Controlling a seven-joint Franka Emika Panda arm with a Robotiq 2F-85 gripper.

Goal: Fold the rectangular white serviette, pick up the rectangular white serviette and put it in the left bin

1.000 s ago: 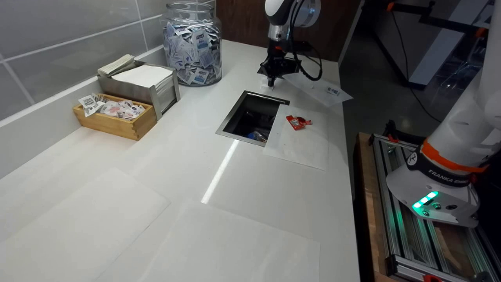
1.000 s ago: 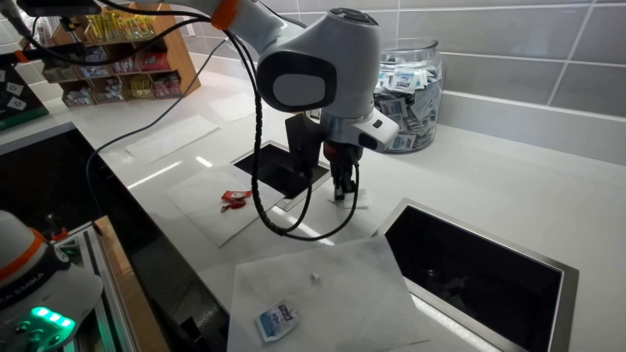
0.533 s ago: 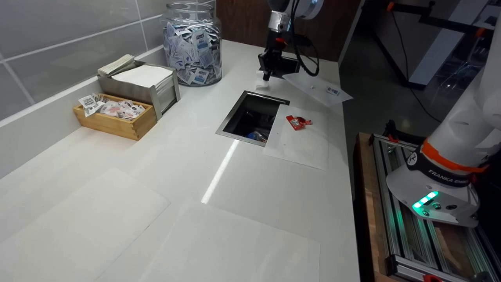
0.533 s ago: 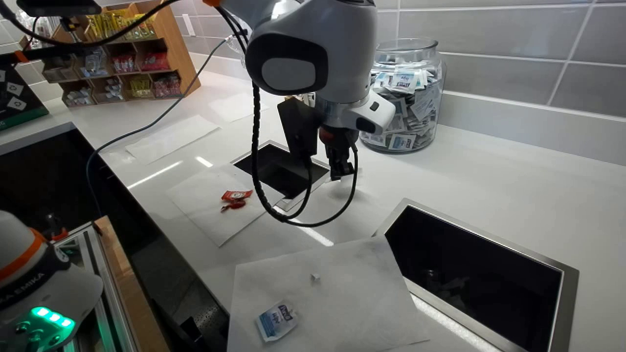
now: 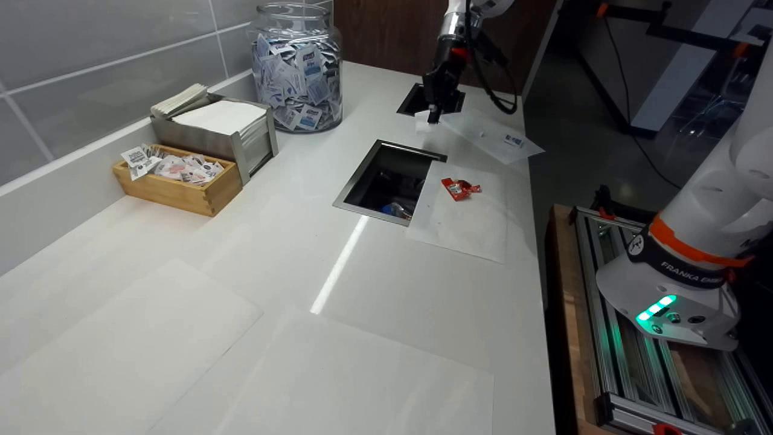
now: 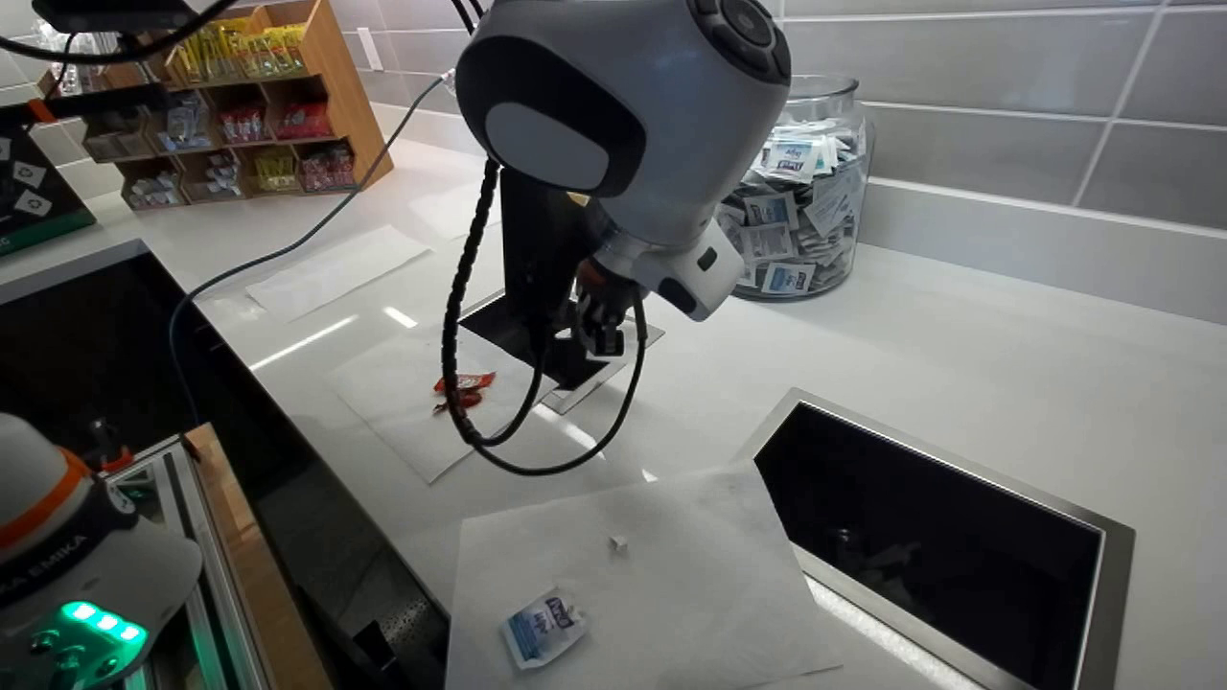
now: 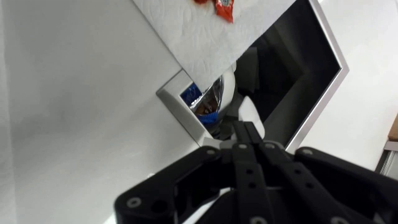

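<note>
One serviette [image 5: 424, 124] hangs clamped in the gripper [image 7: 245, 125] near the left bin [image 7: 317, 109] — let go too early, it could drop onto the counter [image 5: 272, 241], or, swung too wide, catch on the sheet [image 7: 202, 46] overlapping the bin.

White serviette [image 5: 422, 124] pinched, held aloft near left bin [image 5: 354, 181], fold unclear; left bin metal-rimmed, dark inside

Surface [image 5: 272, 232] smooth, glossy. Bin rim [image 7: 317, 109] satin metal. Serviette [image 5: 423, 124] matt paper; paper sheet [image 7: 196, 43] matt, embossed. Box [image 5: 175, 195] smooth wood. Jar [image 5: 296, 26] clear, glossy. Fingers [image 7: 239, 132] matt.
</note>
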